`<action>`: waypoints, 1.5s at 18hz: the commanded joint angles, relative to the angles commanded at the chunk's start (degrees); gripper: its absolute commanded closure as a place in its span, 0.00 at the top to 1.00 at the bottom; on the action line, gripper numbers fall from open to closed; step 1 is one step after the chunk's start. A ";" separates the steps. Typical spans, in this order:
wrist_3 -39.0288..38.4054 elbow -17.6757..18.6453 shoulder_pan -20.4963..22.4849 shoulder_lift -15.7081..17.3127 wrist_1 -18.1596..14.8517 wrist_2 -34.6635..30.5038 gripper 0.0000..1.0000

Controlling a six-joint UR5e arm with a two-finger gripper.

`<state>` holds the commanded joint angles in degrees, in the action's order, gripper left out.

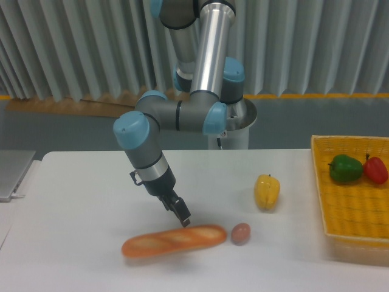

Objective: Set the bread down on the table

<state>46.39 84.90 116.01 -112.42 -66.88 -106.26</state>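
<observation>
The bread [174,239], a long golden-orange baguette, lies blurred on the white table [79,207] near the front, its right end close to a small brown egg [240,233]. My gripper [181,215] hangs just above the bread's middle, tilted down to the right. Nothing sits between its fingers and it looks open.
A yellow bell pepper [267,191] stands right of the gripper. A yellow woven basket [340,207] at the right edge holds a green pepper [345,168] and a red pepper [375,170]. A grey laptop-like object [13,173] lies at the far left.
</observation>
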 joint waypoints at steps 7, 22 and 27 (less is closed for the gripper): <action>11.95 -0.09 0.79 1.41 -0.53 0.00 1.00; 25.67 -2.90 9.05 6.50 -6.68 14.50 1.00; 25.76 -2.37 10.45 6.95 -7.21 14.59 1.00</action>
<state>72.16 82.53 126.47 -105.47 -74.09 -91.67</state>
